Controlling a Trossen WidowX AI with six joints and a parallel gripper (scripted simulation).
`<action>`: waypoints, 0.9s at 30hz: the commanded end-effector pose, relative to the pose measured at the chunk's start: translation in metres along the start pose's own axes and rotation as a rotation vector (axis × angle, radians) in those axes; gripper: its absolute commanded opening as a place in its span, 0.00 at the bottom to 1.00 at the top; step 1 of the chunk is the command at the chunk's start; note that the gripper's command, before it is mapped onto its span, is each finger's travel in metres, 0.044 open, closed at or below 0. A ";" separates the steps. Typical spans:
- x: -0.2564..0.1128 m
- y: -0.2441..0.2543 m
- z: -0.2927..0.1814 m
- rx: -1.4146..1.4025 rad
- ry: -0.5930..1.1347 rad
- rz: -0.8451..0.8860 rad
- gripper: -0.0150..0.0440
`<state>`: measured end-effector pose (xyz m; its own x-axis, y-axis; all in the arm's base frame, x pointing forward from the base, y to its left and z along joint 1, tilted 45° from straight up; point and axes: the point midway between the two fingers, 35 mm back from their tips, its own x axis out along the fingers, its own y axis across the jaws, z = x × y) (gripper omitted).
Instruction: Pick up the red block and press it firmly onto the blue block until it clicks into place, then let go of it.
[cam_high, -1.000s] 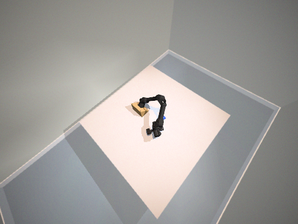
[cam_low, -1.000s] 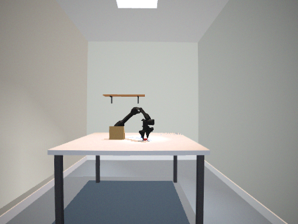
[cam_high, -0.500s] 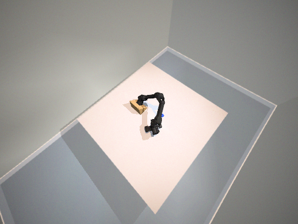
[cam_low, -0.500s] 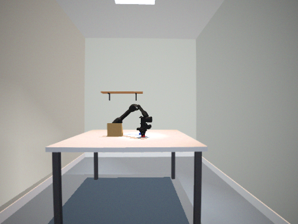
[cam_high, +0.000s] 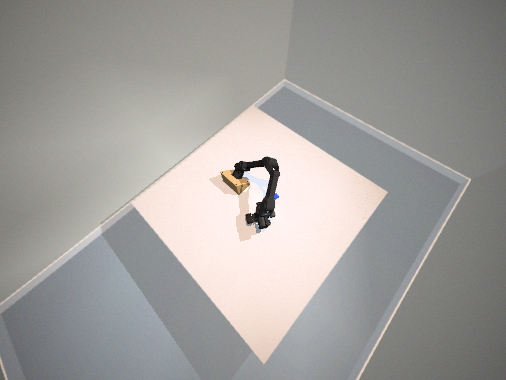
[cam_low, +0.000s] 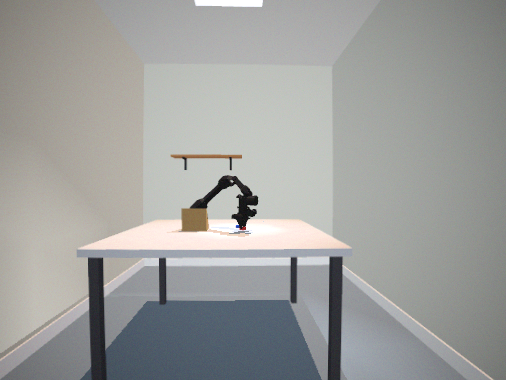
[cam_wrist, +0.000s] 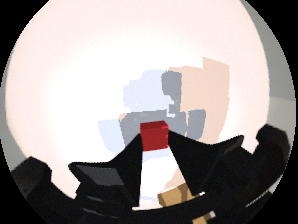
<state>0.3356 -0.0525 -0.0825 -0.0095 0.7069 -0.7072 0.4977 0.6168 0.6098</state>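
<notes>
one robot arm (cam_high: 273, 182) (cam_low: 215, 192), one red block (cam_low: 243, 228) (cam_wrist: 154, 136), one blue block (cam_high: 276, 196) (cam_low: 238, 226), one table (cam_high: 310, 240) (cam_low: 215, 253), one wooden shelf (cam_low: 206, 156), four table legs, one ceiling light (cam_low: 228, 2)

Light: bright ceiling panel (cam_low: 229, 2)
Surface (cam_high: 300, 260) (cam_low: 215, 242) (cam_wrist: 65, 95): pale glare, wrist view
Shadows: hard-edged, several
Wrist edges: rounded, black corners
</notes>
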 end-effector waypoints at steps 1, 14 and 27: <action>-0.020 0.002 0.004 -0.012 -0.015 -0.005 0.25; -0.081 0.005 -0.001 -0.012 -0.015 -0.007 0.25; -0.104 0.018 -0.011 -0.030 -0.016 -0.010 0.25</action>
<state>0.3347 -0.1181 -0.0024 0.0008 0.7012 -0.7130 0.4908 0.6209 0.6112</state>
